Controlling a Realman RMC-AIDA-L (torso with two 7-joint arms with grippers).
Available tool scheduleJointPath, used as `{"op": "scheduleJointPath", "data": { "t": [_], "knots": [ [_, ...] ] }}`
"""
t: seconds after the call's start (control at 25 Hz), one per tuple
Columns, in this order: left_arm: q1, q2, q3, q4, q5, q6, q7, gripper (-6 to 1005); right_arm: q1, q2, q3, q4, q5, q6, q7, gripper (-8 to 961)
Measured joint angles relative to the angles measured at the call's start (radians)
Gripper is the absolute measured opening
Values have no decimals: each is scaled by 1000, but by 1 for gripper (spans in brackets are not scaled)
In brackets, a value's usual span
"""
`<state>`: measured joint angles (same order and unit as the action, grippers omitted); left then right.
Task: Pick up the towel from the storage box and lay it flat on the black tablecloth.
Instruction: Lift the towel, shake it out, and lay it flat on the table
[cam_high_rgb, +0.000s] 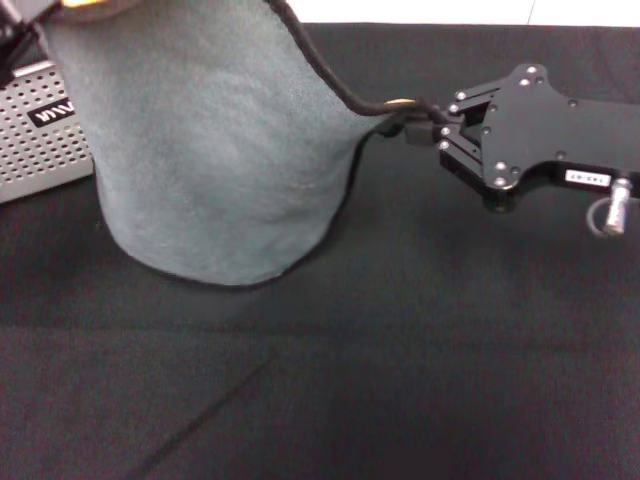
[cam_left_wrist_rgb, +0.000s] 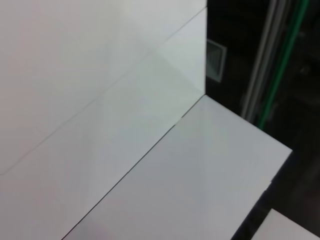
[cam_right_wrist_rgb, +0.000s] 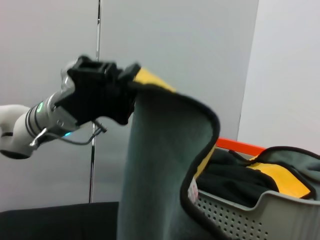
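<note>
Towel (cam_high_rgb: 215, 150) up in the air, hanging as a draped curtain, grey-green face toward the head camera, black stitched edging along its border, lower hem just above the black tablecloth (cam_high_rgb: 400, 380) or barely touching it, can't tell which. Held at 2 points: left tool (cam_right_wrist_rgb: 107, 92) clamped on the top corner, high at the upper left of the head view and mostly cut off there; seen clearly from the right wrist camera, black jaws closed on the cloth with the orange-yellow reverse showing at the pinch. Right tool (cam_high_rgb: 415, 128) reaching in from the right, well above the tablecloth, narrow, pinching the towel's right edge at the black trim, with a sliver of yellow visible at the grip. Edge running taut-ish in a curve from the top down to the right tool. Storage box (cam_high_rgb: 35, 125) at far left behind the towel, perforated grey side and white logo partly visible, sitting on the tablecloth. From the right wrist camera: box rim in the foreground, still holding a dark black cloth bundle (cam_right_wrist_rgb: 227, 177) and another grey-green/yellow cloth (cam_right_wrist_rgb: 285, 172). Left wrist camera showing only white panels (cam_left_wrist_rgb: 100, 100), nothing task-related.
</note>
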<state>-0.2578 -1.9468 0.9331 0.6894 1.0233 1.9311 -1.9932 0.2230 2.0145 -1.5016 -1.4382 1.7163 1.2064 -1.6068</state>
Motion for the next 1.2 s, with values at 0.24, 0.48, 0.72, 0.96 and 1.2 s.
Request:
{"op": "scheduleJointPath", "data": {
  "t": [0.24,0.48,0.72,0.96,1.2],
  "knots": [
    [45,15,0,7,38,7,-42,20,-64,-2,3,-116,-29,41,98,9],
    [57,22,-1,15,109,41,-105,20,-81,-2,4,-228,-131,63,255,9],
    [68,24,-4,16,136,53,-163,20,-133,-2,28,-326,-137,115,305,10],
    [95,17,-21,18,102,101,-202,20,-158,-2,69,-408,-134,193,385,10],
    [140,15,-20,18,99,103,-217,20,-171,-1,80,-475,-132,254,449,10]
  ]
}}
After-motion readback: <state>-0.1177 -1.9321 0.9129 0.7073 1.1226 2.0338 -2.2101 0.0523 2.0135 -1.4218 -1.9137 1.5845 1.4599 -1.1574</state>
